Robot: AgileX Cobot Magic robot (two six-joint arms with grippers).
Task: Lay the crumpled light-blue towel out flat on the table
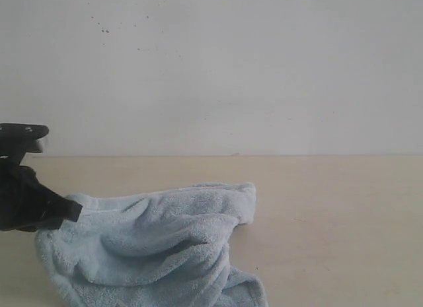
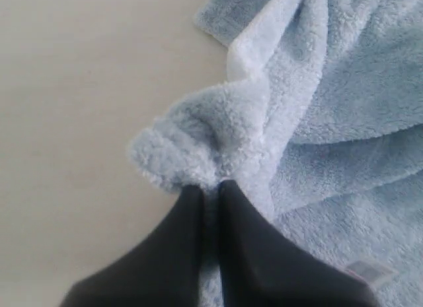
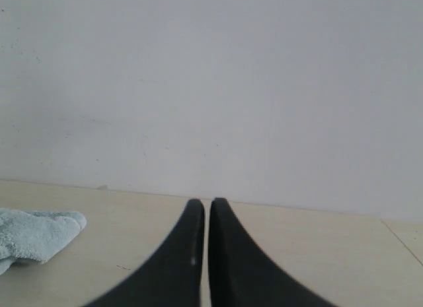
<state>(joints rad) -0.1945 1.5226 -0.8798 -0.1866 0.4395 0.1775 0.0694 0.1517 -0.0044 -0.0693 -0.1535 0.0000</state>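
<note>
Though crumpled, towel point(image 1: 158, 241) lengthwise left-to-right on table point(image 1: 330, 221); left fingers point(image 2: 177, 251) tight on its left edge, right fingers point(image 3: 180, 254) together, empty.

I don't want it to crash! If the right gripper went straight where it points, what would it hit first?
Probably the white wall, though depth is unclear. The right gripper points over the table; the towel lies off to one side.

behind everything you have a plain white wall point(image 1: 264, 69), matte and evenly lit. look toward its upper left in the exterior view and you find a scatter of small dark specks point(image 1: 104, 30). at its foot sits a tiny bump point(image 1: 234, 153), too small to identify. your right wrist view fills with the same wall.
</note>
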